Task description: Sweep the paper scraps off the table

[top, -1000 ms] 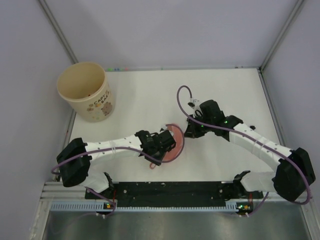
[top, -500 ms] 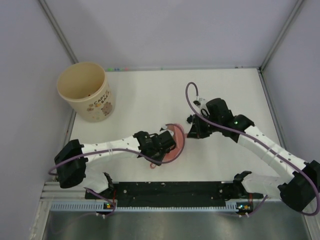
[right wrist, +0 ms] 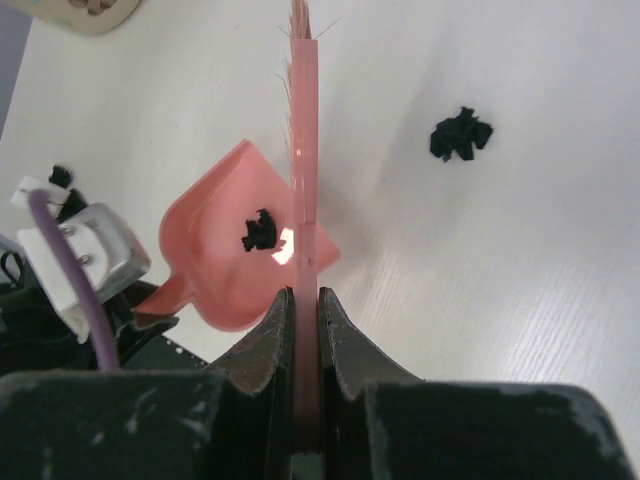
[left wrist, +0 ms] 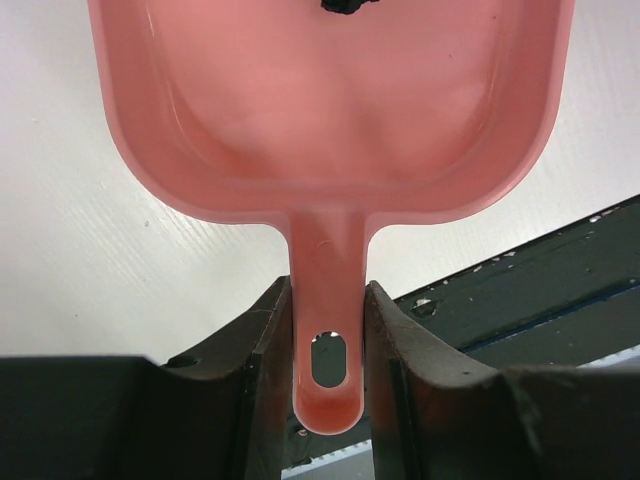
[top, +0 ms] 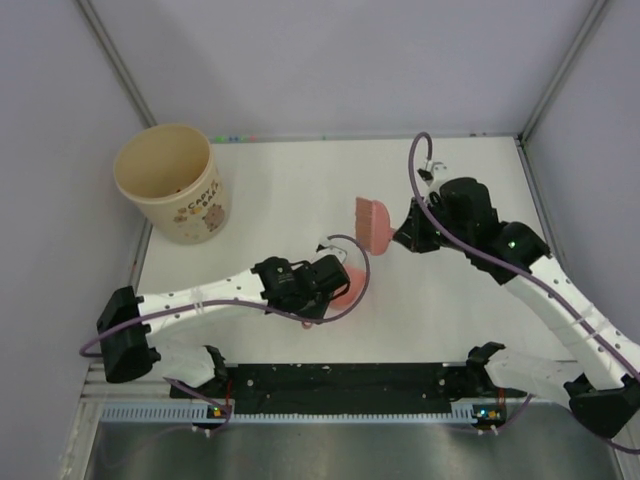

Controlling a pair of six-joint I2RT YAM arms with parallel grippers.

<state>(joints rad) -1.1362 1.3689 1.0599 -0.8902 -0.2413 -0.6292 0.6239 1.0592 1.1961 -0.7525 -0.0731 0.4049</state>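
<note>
Your left fingers (left wrist: 250, 370), dark and matte, pinch the narrow handle of a pink dustpan (left wrist: 330, 120) from both sides. The dustpan is smooth, glossy plastic: a shallow scoop with rounded corners and raised walls. Its slim handle ends in a rounded tip with an oval hole. One of the paper scraps (left wrist: 345, 5), a small black crumpled wad with ragged edges, lies inside the scoop near its open front.

Your right fingers (right wrist: 260, 360) grip the thin handle of a pink brush (right wrist: 303, 150), which that camera sees edge-on. Fine pale bristles fray out at its far end. From above, the brush head is fan-shaped and hangs near the dustpan, on its far side.

A second black scrap (right wrist: 461, 135), crinkled and irregular, lies loose on the table (right wrist: 520, 250), right of the brush and well apart from the dustpan. The table is flat, white, faintly grained, with a black strip (left wrist: 540, 300) along its near edge.

A round cream tub (top: 170, 180) printed with a cartoon bear stands upright at the far left corner.
</note>
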